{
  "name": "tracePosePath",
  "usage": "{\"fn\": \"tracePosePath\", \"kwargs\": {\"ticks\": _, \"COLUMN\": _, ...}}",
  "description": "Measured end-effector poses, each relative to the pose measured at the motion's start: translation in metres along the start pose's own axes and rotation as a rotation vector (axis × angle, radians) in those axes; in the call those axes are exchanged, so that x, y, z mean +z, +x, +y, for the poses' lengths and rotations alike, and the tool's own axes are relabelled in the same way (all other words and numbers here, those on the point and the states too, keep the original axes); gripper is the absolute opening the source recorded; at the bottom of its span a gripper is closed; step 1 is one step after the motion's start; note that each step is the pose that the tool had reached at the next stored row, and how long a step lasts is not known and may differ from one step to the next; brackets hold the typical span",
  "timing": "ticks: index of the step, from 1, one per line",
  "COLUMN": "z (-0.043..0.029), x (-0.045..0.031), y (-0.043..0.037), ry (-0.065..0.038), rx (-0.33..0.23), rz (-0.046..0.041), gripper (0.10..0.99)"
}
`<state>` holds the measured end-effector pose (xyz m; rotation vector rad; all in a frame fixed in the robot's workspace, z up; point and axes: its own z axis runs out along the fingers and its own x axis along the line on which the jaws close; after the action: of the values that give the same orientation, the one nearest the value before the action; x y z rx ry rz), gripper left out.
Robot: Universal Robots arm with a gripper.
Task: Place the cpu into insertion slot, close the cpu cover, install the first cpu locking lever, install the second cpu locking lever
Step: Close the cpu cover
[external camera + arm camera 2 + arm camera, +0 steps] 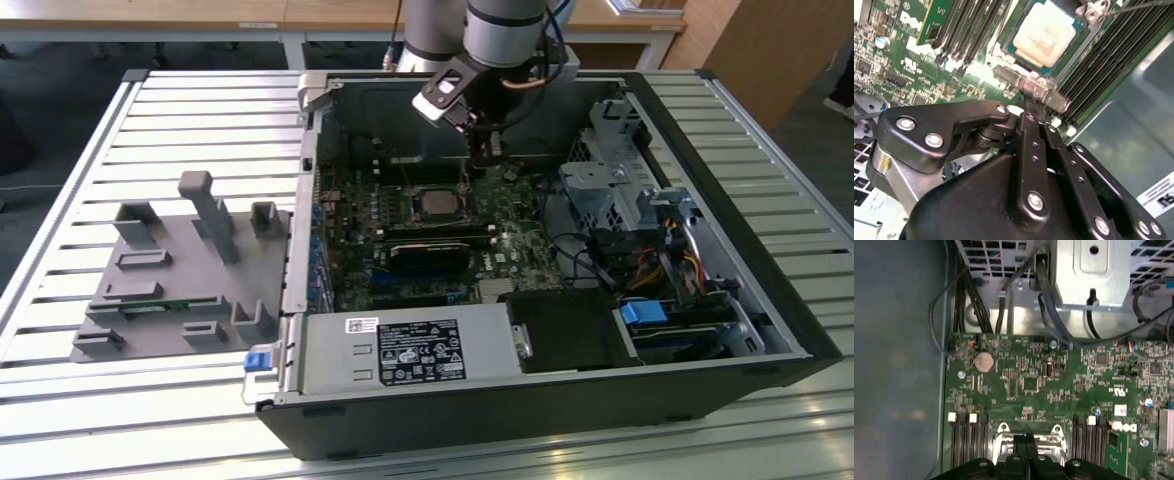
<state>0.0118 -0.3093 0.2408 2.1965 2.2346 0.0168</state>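
At the exterior view's left, grey plastic fixture (174,280) on slatted counter (200,110). Then open computer case (534,410), chip (435,203) seated in its socket (406,205). Rightward, just beside the socket, hand (483,150) clenched, grasping nothing visible.

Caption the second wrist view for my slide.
Shut black metal gripper poised by the dark silver-rimmed square socket holding the flat silver-beige cpu on the green circuit board.
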Motion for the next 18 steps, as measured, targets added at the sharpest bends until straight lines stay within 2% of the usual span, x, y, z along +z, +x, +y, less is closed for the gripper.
{"fn": "tracePosePath", "kwargs": {"ticks": 6, "z": -0.006, "x": 0.0015, "y": 0.0002, "ry": 0.0, "rx": 0.0, "rz": 0.0001, "gripper": 0.106}}
{"fn": "tracePosePath", "kwargs": {"ticks": 12, "z": -0.0112, "x": 0.0067, "y": 0.0003, "ry": 0.0, "rx": 0.0, "rz": -0.0003, "gripper": 0.106}}
{"fn": "tracePosePath", "kwargs": {"ticks": 18, "z": -0.0221, "x": 0.0101, "y": 0.0005, "ry": 0.0, "rx": 0.0, "rz": -0.0002, "gripper": 0.106}}
